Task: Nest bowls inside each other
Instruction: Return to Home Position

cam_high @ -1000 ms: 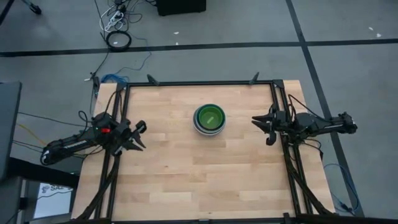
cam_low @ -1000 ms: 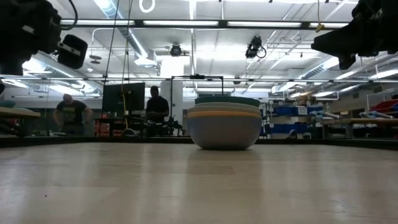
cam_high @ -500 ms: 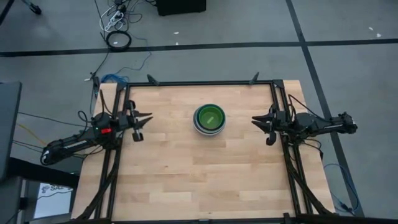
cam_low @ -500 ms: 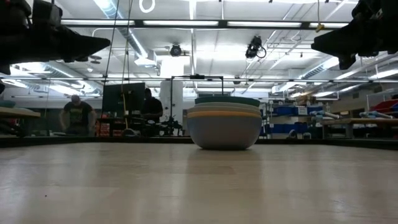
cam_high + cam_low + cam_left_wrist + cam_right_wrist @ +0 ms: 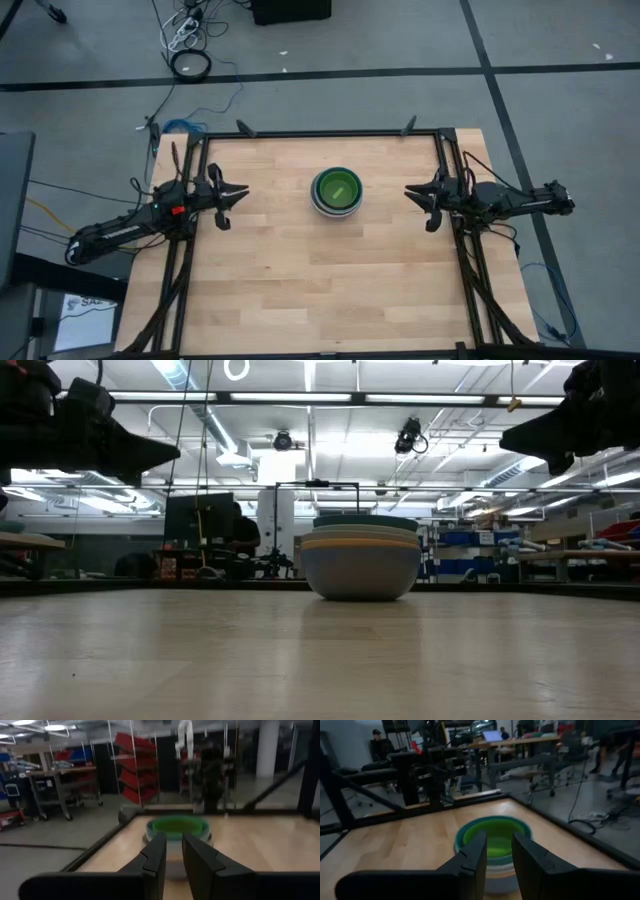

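The bowls point(image 5: 335, 190) stand nested in one stack at the table's middle, a little toward the far edge. The lime green bowl is innermost on top, inside teal and pale rims. In the low view the bowls point(image 5: 360, 560) rest with the outer pale bowl's base on the wood. My left gripper point(image 5: 238, 192) hovers at the table's left edge, level, pointing at the stack; its fingers point(image 5: 173, 837) are open a little, with nothing between them. My right gripper point(image 5: 412, 193) hovers at the right edge, level, facing the stack; its fingers point(image 5: 498, 837) are also a little open and hold nothing.
Black frame rails point(image 5: 320, 133) run along the table's far, left and right edges. Bare wood point(image 5: 320, 280) lies all round the stack and toward the near edge. Cables point(image 5: 190, 62) lie on the floor beyond the far edge.
My left gripper has swung from pointing slantwise toward the near edge round to pointing straight at the bowls. It rolled about its own line as it turned and went a little toward the far edge. The bowls have stayed where they were.
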Tool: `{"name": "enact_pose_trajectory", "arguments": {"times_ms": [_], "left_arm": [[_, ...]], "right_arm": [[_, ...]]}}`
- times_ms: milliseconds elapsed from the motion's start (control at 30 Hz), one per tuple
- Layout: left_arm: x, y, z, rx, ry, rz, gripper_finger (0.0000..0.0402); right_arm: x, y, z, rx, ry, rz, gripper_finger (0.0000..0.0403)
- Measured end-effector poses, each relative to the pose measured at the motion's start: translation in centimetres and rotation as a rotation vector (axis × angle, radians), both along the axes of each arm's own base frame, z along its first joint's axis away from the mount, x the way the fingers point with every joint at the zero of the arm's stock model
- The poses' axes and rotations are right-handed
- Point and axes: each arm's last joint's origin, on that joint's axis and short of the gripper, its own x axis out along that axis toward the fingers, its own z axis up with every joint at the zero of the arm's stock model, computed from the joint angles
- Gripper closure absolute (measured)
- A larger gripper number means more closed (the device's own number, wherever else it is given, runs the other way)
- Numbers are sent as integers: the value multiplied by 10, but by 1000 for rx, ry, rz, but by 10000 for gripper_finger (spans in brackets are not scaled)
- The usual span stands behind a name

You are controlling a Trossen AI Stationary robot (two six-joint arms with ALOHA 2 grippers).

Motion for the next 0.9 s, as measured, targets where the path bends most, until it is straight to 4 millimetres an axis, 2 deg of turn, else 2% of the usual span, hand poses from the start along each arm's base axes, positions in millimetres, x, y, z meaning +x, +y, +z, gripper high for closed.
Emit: {"name": "enact_pose_trajectory", "arguments": {"times_ms": [133, 900], "left_arm": [[0, 0, -6, -11, 65, 0, 330], [0, 0, -4, 2, 47, -2, 330]], "right_arm": [[0, 1, -4, 27, 30, 26, 321], [0, 1, -3, 27, 26, 26, 321]]}}
